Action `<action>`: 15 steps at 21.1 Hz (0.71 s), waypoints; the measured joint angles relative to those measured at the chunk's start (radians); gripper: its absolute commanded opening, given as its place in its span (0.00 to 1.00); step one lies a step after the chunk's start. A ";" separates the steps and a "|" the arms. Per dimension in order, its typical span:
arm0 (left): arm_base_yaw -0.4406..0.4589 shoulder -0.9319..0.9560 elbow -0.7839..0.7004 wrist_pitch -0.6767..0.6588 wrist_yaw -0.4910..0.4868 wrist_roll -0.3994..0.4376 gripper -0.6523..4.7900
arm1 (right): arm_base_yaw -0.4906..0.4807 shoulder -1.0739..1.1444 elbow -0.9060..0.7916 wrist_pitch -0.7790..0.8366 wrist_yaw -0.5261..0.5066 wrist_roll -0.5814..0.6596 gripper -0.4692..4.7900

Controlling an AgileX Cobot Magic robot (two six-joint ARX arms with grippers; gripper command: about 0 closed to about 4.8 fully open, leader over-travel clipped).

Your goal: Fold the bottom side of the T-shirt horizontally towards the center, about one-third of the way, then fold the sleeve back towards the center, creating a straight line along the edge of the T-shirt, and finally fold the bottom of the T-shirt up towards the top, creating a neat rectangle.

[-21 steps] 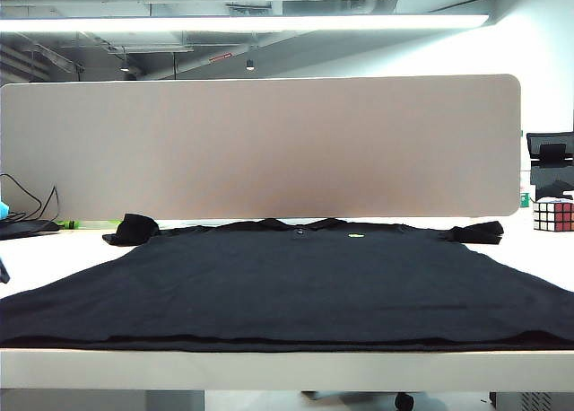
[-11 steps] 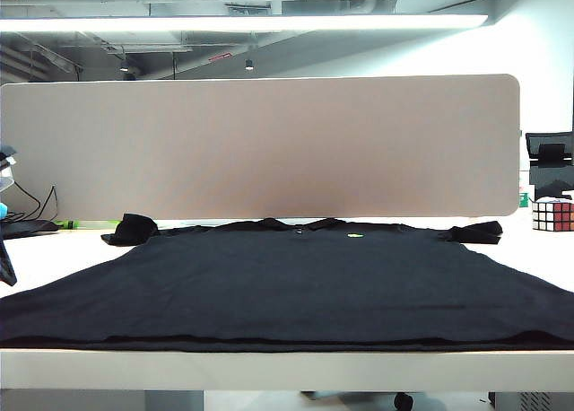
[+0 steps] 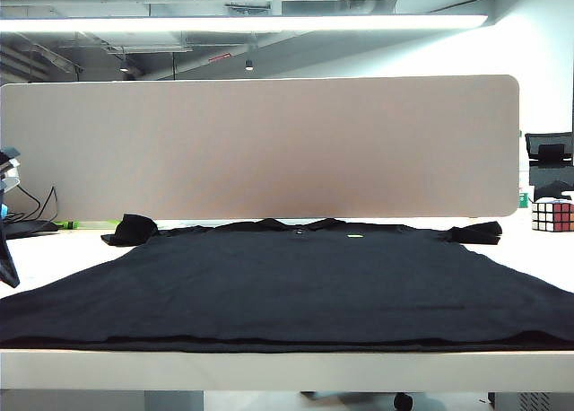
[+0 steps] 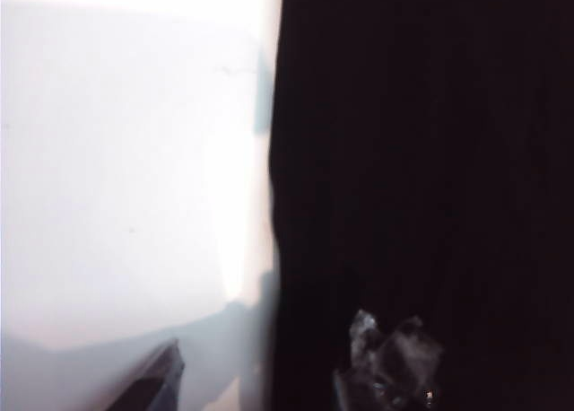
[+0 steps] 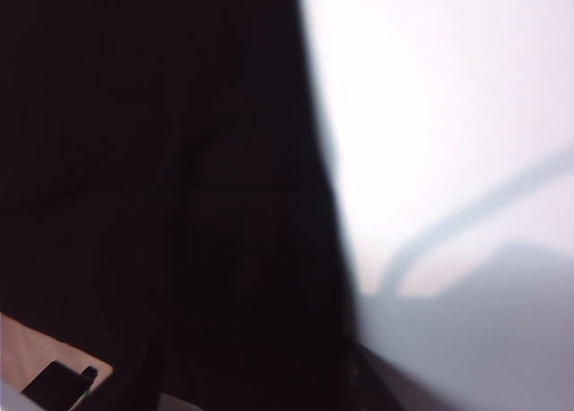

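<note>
**Limp black shirt spread flat, both claws at its side edges**

The T-shirt (image 3: 287,285) lies flat across the worktop (image 3: 54,249), collar at 12 o'clock in the exterior view, the bottom of the T-shirt (image 3: 287,343) along the near edge. It looks light, soft and floppy; I'd pinch a side edge.

The left claw (image 4: 260,375), at 9 o'clock, straddles the cloth's border, fingers apart, empty. The right claw (image 5: 202,384) hangs over the opposite border; it is about half open.

White surface (image 3: 54,249) carries the black T-shirt (image 3: 296,285) spread flat, between both grippers; puzzle cube (image 3: 552,214) sits beyond the right gripper.
</note>
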 measured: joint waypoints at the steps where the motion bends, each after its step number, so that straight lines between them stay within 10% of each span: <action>1: -0.001 0.000 0.000 -0.001 0.000 0.001 0.51 | 0.001 0.010 0.000 0.004 -0.008 0.000 0.61; 15: -0.069 0.077 0.015 0.031 0.080 0.006 0.51 | 0.012 0.030 0.001 0.024 -0.040 -0.003 0.61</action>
